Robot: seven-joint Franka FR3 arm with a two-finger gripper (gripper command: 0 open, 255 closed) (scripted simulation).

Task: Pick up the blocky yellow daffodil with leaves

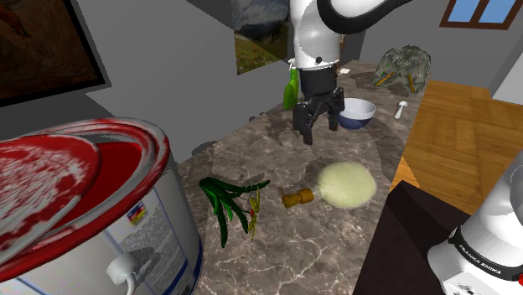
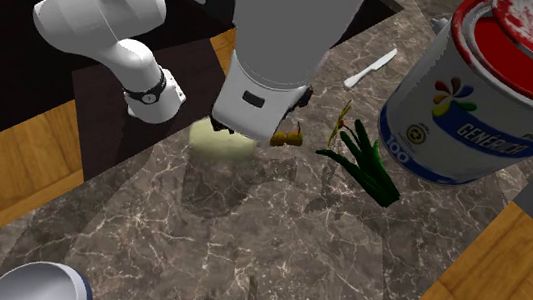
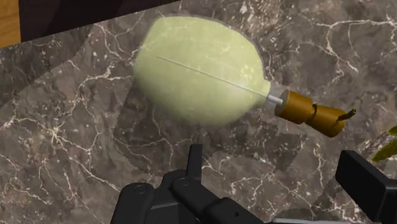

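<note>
The daffodil [image 1: 232, 199] lies flat on the marble counter, with long dark green leaves and a small yellow-and-red bloom [image 1: 253, 216] toward the counter's middle. In the second exterior view the daffodil [image 2: 365, 160] rests just in front of the big paint can. My gripper [image 1: 320, 126] hangs open above the counter, well beyond the flower and above the far side of a pale green puff. In the wrist view the gripper [image 3: 280, 175] has its fingers [image 3: 194, 162] spread apart with nothing between them, and only the bloom's yellow petal tips poke in beside one finger.
A pale green puff brush [image 1: 345, 184] with a brown handle [image 1: 297, 199] lies between gripper and flower. A large red-lidded paint can [image 1: 92, 209] stands close by the leaves. A blue bowl [image 1: 357, 113], green bottle [image 1: 291, 88], white spoon [image 1: 401, 109] and a frog-like figure [image 1: 402, 67] sit at the far end.
</note>
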